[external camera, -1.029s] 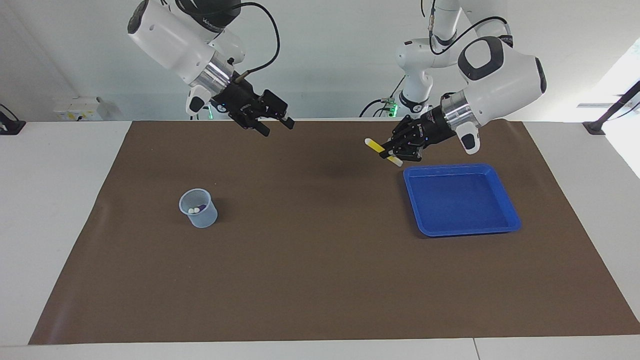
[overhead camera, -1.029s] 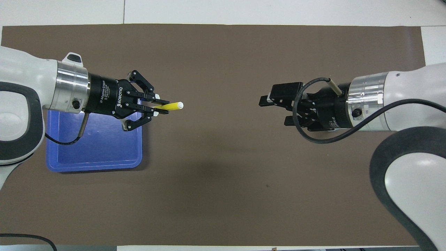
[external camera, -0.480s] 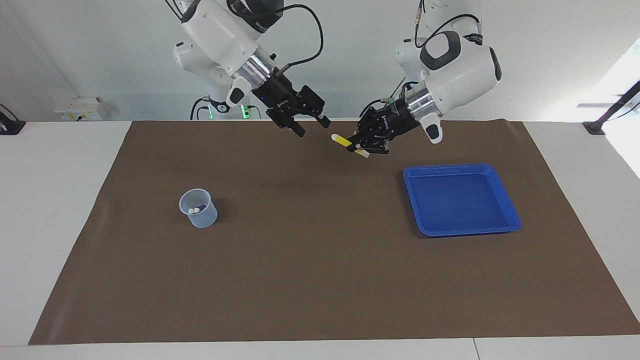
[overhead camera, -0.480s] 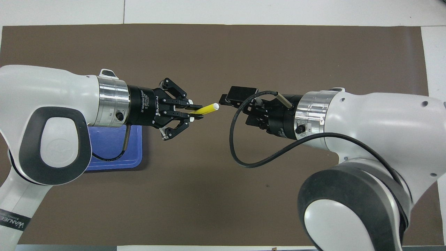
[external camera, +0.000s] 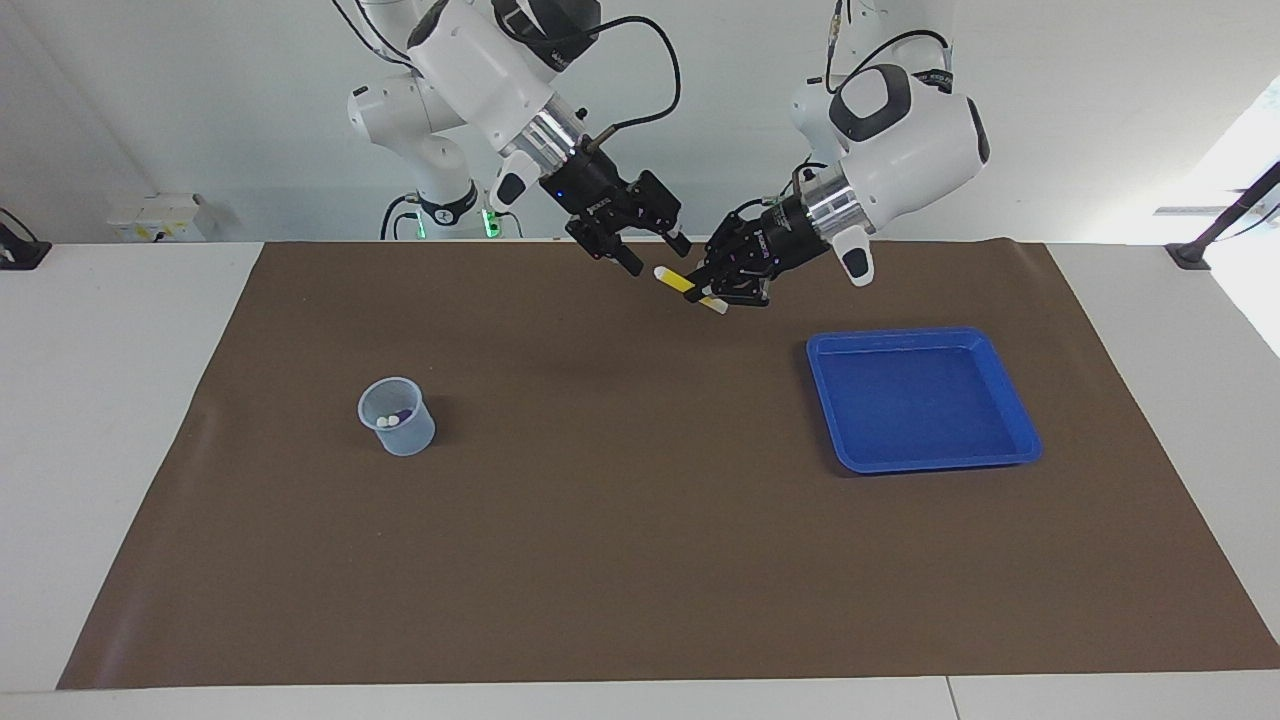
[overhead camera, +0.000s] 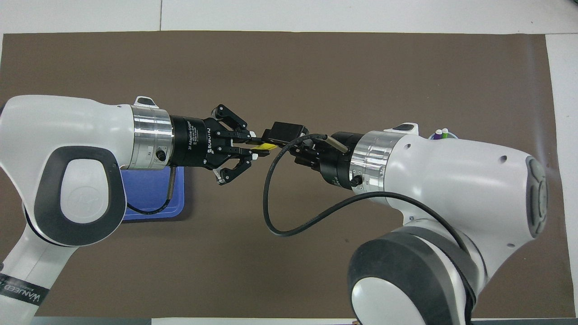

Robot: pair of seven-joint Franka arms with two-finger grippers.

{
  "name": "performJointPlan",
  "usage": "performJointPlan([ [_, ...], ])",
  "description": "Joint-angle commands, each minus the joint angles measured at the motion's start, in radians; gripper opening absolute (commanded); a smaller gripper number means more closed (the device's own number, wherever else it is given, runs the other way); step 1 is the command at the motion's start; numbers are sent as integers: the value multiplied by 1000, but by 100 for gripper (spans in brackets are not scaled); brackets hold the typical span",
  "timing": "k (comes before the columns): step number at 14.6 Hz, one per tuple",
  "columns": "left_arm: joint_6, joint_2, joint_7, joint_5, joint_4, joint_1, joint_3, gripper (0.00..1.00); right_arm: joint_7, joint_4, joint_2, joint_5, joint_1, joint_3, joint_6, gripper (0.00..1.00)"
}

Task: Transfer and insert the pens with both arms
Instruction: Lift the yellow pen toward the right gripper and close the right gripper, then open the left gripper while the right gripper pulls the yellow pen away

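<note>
My left gripper [external camera: 712, 291] [overhead camera: 253, 147] is shut on the yellow pen [external camera: 683, 284] [overhead camera: 266, 146] and holds it level in the air over the brown mat [external camera: 640, 520], midway between the two ends. My right gripper [external camera: 654, 254] [overhead camera: 276, 139] faces it with its fingers apart on either side of the pen's pale free end. In the overhead view one right finger covers the pen's free end. The purple pen [overhead camera: 437, 133] and the green pen [overhead camera: 445, 132] stand in a clear cup [external camera: 398, 420] toward the right arm's end.
An empty blue tray [external camera: 925, 336] [overhead camera: 151, 198] lies on the mat toward the left arm's end. The two arms' own green-lit bases stand at the robots' edge of the table. White table [external camera: 110, 400] borders the mat.
Both arms swung in toward each other over the middle of the mat. The left gripper carried the yellow pen along, and the right gripper's fingers now straddle its free end.
</note>
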Motion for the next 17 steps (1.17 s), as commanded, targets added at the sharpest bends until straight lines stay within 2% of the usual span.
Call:
performJointPlan([
  [1, 52, -54, -13, -53, -59, -13, 9, 0, -34, -12, -8, 5, -10, -2, 3, 82],
  [2, 56, -54, -13, -53, -60, -15, 8, 0, -34, -14, -8, 5, -10, -2, 1, 82],
  [6, 62, -54, -13, -53, -60, -29, 9, 0, -36, -12, -6, 7, -10, -2, 4, 57],
  [12, 66, -54, -10, -53, -60, -41, 9, 0, -31, -12, -6, 7, -11, -2, 7, 50],
  [15, 66, -54, -8, -53, -60, -41, 9, 0, -31, -11, -5, 7, -13, -2, 7, 40],
  [17, 66, -54, -8, -53, -60, -40, 9, 0, -33, -11, -5, 7, -16, -2, 7, 37],
])
